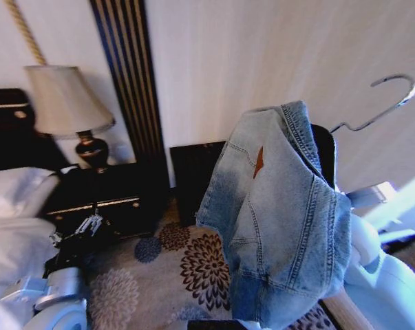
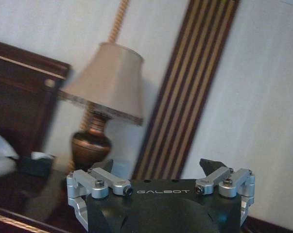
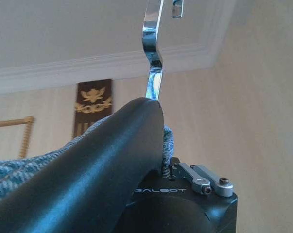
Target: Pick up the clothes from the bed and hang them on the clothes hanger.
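From our head we see the blue denim jacket (image 1: pixel 276 220) draped on the clothes hanger (image 1: pixel 325 155), whose shiny hook (image 1: pixel 382 103) sticks up by the wall. Our right arm (image 1: pixel 379 268) is under it. The bed (image 1: pixel 14 227) lies far left, and our left gripper (image 1: pixel 90 225) hangs low near it.

At our left wrist the left gripper (image 2: pixel 162 167) is spread wide, holding nothing, facing a lamp (image 2: pixel 103 97).

At our right wrist the right gripper (image 3: pixel 180 194) sits pressed under the hanger's black shoulder; it is clenched on the hanger
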